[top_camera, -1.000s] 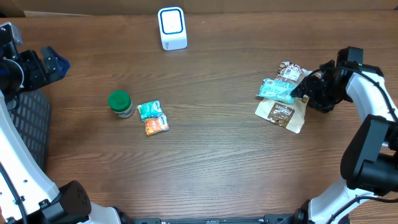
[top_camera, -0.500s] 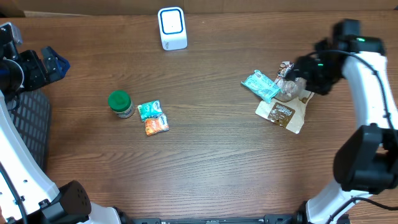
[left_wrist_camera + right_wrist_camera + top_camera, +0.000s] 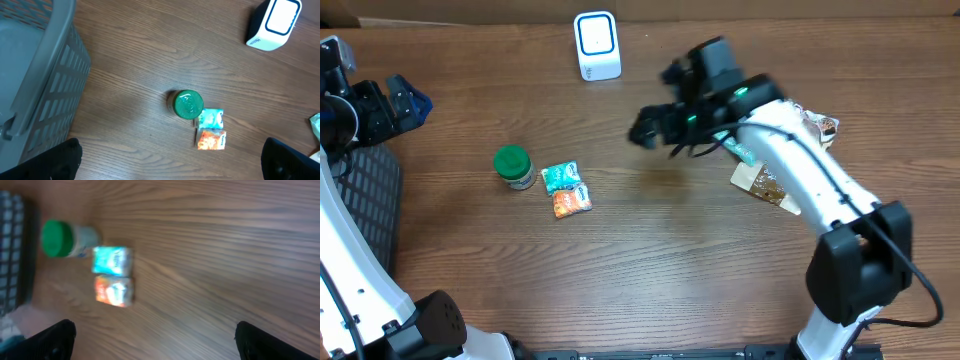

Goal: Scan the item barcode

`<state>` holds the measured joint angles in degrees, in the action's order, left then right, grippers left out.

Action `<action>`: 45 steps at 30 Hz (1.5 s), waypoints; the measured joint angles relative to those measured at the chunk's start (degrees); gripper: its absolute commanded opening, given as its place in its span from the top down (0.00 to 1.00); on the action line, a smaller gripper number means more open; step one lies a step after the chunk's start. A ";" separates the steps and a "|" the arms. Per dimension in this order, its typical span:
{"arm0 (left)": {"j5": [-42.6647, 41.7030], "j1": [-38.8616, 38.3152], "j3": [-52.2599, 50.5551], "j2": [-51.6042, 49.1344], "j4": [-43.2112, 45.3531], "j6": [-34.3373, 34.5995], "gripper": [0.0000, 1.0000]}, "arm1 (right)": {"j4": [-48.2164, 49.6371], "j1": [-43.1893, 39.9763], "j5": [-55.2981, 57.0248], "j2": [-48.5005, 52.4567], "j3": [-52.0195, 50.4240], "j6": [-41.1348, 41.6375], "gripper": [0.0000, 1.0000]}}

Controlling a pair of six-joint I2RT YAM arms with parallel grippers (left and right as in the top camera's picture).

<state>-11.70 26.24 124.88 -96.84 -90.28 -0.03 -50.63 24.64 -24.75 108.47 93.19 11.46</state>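
Observation:
The white scanner [image 3: 597, 45] with a blue-ringed face stands at the table's back; the left wrist view also shows the scanner [image 3: 275, 22]. A green-lidded jar [image 3: 512, 165], a teal packet [image 3: 560, 177] and an orange packet [image 3: 571, 201] lie left of centre. My right gripper [image 3: 653, 130] hangs open and empty over the middle of the table. Its wrist view shows the jar [image 3: 62, 239], the teal packet [image 3: 112, 261] and the orange packet [image 3: 114, 291] ahead of the right gripper [image 3: 155, 345]. My left gripper [image 3: 410, 103] stays open and empty at the far left.
A pile of packets lies at the right: a brown one [image 3: 767, 184], a teal one [image 3: 744, 153] partly under my right arm, and another [image 3: 817, 122] behind. A grey slatted basket [image 3: 40, 75] stands at the left edge, below my left gripper [image 3: 170, 162].
My right arm has swung left from the packet pile to over the table's middle, and its jaws have widened. The teal packet it was at lies by the pile. The left arm is still.

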 measured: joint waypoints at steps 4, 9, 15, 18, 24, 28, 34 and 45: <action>0.00 0.02 0.00 0.00 0.02 0.00 0.00 | 7.37 5.92 -0.57 0.00 -4.44 1.36 0.40; 0.00 0.00 0.00 0.00 0.02 0.00 0.01 | 17.22 10.43 -0.74 0.00 -9.29 3.39 0.57; 0.00 0.00 0.00 0.00 0.02 0.00 0.01 | 22.18 12.66 -2.05 0.72 -10.10 5.31 0.59; 0.00 0.00 0.00 0.00 0.02 0.00 0.00 | 22.18 12.68 -3.61 3.65 -9.44 5.22 0.59; 0.00 0.02 0.00 0.00 0.02 0.00 0.00 | 23.30 12.85 -6.71 12.46 -8.00 5.03 0.52; 0.00 0.02 0.00 0.00 0.00 0.00 0.00 | 26.05 13.64 -8.55 16.00 -8.00 4.48 0.48; 0.00 0.00 0.00 0.00 0.02 0.00 0.00 | 29.05 15.34 -9.86 16.79 -7.91 4.15 0.48; 0.00 0.02 0.00 0.00 0.00 0.00 0.00 | 30.51 15.89 -8.04 20.06 -7.26 3.74 0.96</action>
<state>-11.70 26.26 124.88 -96.84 -90.28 -0.03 -20.12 40.53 -32.80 128.53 85.93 15.20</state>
